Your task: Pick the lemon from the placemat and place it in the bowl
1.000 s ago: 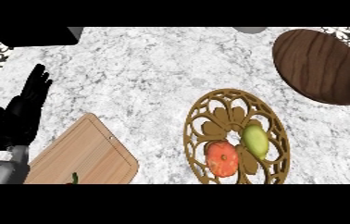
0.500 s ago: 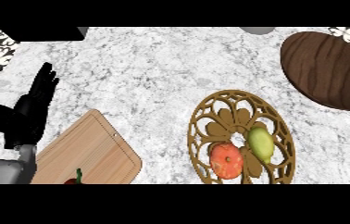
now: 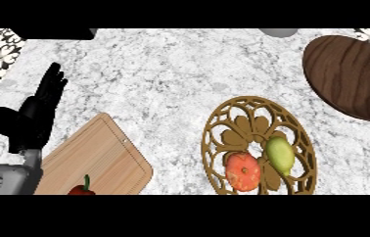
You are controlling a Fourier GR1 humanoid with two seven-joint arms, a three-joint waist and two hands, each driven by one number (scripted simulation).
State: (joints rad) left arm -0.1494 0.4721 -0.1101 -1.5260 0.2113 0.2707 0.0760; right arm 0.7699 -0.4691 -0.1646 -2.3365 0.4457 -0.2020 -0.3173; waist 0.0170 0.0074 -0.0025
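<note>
A yellow-green lemon (image 3: 280,155) lies on the golden openwork placemat (image 3: 239,118) at the lower right, close to an orange-red round fruit (image 3: 242,171) to its left. The dark brown wooden bowl (image 3: 339,74) sits at the right edge, beyond the placemat, partly cut off. My left hand (image 3: 39,111) shows at the far left, open with its fingers straight and pointing up, far from the lemon and holding nothing. No right hand shows in this view.
A wooden cutting board (image 3: 98,157) lies at the lower left beside my left forearm, with a red pepper (image 3: 83,188) at its near edge. A grey object (image 3: 278,32) and a black one (image 3: 57,34) stand along the far edge of the marble counter.
Everything in view has slid a little to the right, and more of the red pepper shows. My left hand stands slightly higher and further right, still open.
</note>
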